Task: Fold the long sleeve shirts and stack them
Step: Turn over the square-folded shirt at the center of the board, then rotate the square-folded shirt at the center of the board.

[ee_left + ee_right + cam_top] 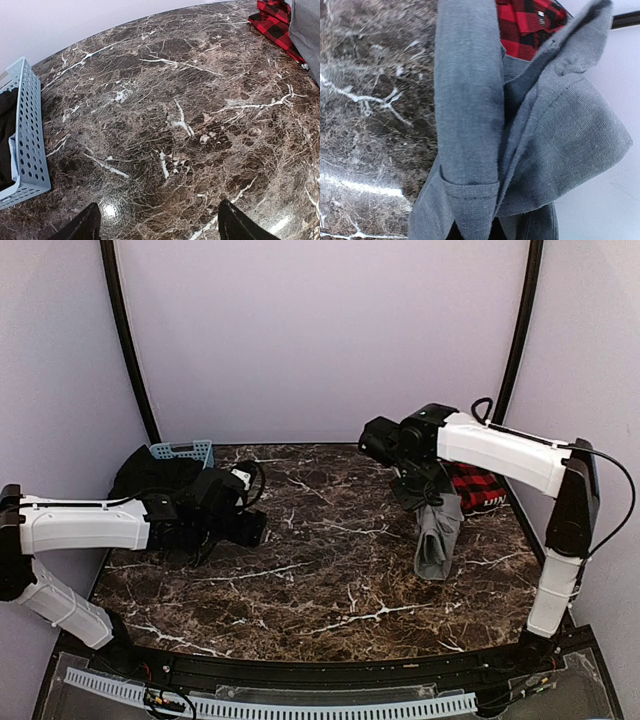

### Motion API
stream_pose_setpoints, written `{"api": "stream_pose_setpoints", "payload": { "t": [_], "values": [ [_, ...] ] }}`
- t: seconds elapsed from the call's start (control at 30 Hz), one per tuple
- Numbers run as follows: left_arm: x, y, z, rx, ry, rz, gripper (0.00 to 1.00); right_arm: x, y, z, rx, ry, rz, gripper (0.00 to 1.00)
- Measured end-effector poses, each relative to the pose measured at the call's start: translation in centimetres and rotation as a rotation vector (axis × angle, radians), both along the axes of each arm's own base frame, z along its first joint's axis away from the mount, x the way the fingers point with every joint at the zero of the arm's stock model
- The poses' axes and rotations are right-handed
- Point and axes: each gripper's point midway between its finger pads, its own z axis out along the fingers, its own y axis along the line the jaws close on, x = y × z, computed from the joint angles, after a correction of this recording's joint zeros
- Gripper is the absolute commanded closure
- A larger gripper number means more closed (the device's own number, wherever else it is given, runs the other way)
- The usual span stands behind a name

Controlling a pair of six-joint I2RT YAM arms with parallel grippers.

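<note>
Currently, your left gripper (157, 227) stands with its fingers (82, 227) spread wide, holding nothing and hanging low over bare table (320, 580), just beside the basket (185, 450). Your right gripper (425, 498) is raised over the right side of the table and is clamped on the grey shirt (437, 535). The right wrist view fills with bunched cloth that hides the fingertips, but in the top view the shirt hangs down from the gripper in a narrow fold. You cannot tell whether its lower end touches the table. The plaid shirt (478, 488), red and black with white lettering at its near edge, lies on the table at the far right, just behind the hanging grey shirt. The table is dark brown marble with white veins. Pale lilac walls (320, 330) enclose it on three sides, and a black pole (128, 340) stands at each back corner. The basket is light blue, perforated, and sits at the far left. It holds a dark cloth (150, 475) that bulges over its rim.
</note>
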Motion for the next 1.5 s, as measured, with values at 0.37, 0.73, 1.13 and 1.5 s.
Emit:
{"api": "stream_pose_setpoints", "payload": {
  "t": [0.37,0.73,1.13,1.5],
  "values": [
    [1.3,4.7,-1.8,-0.004,0.095,0.196,0.2,-5.6,13.2,-7.6,-0.099,0.092,0.249,0.81],
    [2.3,8.0,-1.8,-0.031,0.115,0.287,0.19,-11.0,20.9,-10.4,-0.034,0.139,0.387,0.4],
    [2.4,7.2,-2.3,-0.105,0.146,0.23,0.19,-14.4,21.1,-4.8,0.298,0.146,0.517,0.24],
    [-0.5,1.8,-2.1,-0.405,0.189,-0.013,0.2,-3.8,9.7,-7.0,0.519,0.096,0.213,0.23]
  ]
}}
